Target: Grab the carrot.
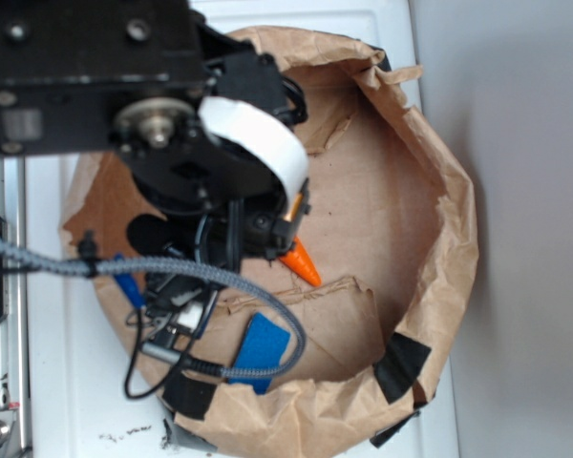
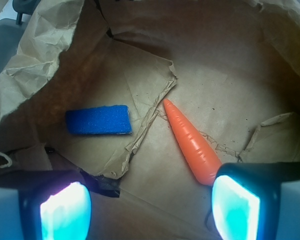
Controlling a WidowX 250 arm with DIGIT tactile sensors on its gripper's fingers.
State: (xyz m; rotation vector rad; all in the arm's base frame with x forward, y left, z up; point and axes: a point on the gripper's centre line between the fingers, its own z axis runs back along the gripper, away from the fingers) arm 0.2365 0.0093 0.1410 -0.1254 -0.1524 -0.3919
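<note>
Gripper jaws stand wide apart in the wrist view, with nothing between them; its two fingertips glow pale cyan at the lower corners of that view. Just above and partly behind the fingertip on the right of the view lies the carrot, its thick end hidden by that pad so the stem cannot be seen, its pointed tip angled up and to the left of the view. It rests on the crumpled brown paper floor, off-centre toward that one fingertip and not between the two. Farther off on the other side, beyond a torn, raised flap of paper, a flat blue rectangular piece lies well apart from the carrot. From the exterior view the black arm covers most of the scene; only the carrot's orange tip shows below the gripper, and the blue piece sits nearer the taped paper wall surrounding everything.
</note>
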